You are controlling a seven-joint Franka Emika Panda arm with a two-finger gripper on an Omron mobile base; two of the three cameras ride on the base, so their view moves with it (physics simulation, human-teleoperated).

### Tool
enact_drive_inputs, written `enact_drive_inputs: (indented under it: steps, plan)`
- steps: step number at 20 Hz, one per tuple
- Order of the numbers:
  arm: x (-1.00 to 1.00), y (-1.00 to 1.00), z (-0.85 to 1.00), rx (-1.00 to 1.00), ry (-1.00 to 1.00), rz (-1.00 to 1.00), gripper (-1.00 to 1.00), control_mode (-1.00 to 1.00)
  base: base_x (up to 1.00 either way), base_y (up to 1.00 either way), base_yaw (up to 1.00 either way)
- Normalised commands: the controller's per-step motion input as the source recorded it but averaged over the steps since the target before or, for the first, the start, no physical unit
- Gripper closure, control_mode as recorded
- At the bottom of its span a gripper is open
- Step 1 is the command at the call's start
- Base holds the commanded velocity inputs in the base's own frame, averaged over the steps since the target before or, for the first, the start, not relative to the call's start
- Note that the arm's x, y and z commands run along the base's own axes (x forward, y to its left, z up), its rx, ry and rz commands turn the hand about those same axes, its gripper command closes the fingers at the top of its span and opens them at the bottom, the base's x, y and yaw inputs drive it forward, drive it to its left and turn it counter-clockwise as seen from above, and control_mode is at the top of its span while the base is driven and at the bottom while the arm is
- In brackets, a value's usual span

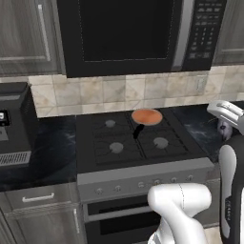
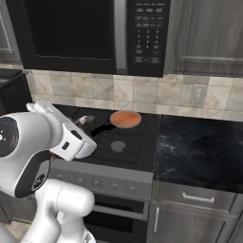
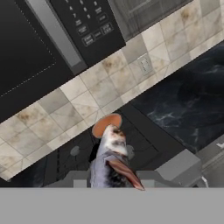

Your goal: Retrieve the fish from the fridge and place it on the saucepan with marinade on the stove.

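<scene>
Even, soft rendered light falls from above, with no hard shadows. The white arm (image 2: 28,142) is the brightest surface, smoothly shaded. The microwave (image 1: 126,33) door is near black and shows little detail. The dark counter (image 2: 199,147) carries faint pale marbling, without glare. All views are slightly soft and low in resolution.

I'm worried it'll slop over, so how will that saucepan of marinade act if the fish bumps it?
The saucepan looks small and shallow, so a nudge would probably slide it on the stove grate rather than tip it. The marinade sits near the rim, so it may spill. The fish in the claw looks stiff.
</scene>
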Motion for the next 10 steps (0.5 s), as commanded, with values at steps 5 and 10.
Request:
enact_drive_inputs:
  steps: [5, 10]
  plan:
    - [0.00, 0.00, 0.00, 0.00, 0.00, 0.00, 1.00, 1.00, 0.15, -0.02, 0.01]
    - [0.00, 0.00, 0.00, 0.00, 0.00, 0.00, 1.00, 1.00, 0.46, -0.09, 0.05]
